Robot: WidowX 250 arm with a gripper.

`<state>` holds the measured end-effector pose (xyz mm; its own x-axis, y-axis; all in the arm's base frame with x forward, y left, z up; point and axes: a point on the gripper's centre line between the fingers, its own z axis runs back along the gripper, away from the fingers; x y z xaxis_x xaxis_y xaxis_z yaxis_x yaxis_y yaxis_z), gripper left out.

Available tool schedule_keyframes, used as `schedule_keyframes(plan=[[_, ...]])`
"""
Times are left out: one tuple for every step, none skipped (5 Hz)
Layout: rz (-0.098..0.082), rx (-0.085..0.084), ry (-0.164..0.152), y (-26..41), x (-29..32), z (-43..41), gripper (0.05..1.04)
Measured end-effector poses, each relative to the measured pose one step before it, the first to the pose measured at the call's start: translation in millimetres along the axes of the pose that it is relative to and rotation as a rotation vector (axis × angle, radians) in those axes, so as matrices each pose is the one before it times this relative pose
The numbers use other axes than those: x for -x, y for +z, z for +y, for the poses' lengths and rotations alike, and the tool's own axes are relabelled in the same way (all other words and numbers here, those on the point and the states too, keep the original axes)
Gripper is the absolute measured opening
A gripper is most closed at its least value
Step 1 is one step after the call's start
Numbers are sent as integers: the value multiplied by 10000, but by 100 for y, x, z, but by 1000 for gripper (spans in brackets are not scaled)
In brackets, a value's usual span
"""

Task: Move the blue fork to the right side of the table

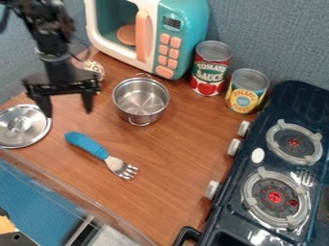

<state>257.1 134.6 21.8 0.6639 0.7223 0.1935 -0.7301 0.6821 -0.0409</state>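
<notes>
One blue fork (pixel 96 150) lies flat on the brown worktop (pixel 183 149) in your camera view, with its fat blue handle pointing to 10 o'clock and its shiny metal prongs pointing to 4 o'clock. Count your clock from the fork, with 12 o'clock at the top of the view. At 11 o'clock you have the black pincer (pixel 68 113), hanging down from the arm with its two fingers wide apart and nothing held between them. At 10 o'clock you can see a round silver lid (pixel 18 126) with a knob on top. At 1 o'clock there is a small silver pot (pixel 140 100) with its open top facing up. Past the pot, between 12 and 1 o'clock, stands a blue-green and white toy microwave (pixel 172 29) with orange buttons. Between 1 and 2 o'clock is a red can (pixel 210 69), and at 2 o'clock is a yellow can (pixel 246 92), just beside the red one. Look to 3 o'clock and you find the big dark toy stove (pixel 228 211), with two round burners on top and pale knobs along the side nearest the fork.
</notes>
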Motion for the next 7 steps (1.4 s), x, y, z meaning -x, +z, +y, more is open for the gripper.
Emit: schedule_keyframes(plan=[[-49,-428,1933,-369,1826,-1018,999],[214,-91,1584,-550,1468,424,999],[105,227,497,-332,536,48,999],[89,104,-150,-770,164,-207,999],[14,-284,-234,-1247,96,234,999],[77,-281,-216,-1345,-67,-389,999],[-4,-108,-83,-607,-191,-155,946]])
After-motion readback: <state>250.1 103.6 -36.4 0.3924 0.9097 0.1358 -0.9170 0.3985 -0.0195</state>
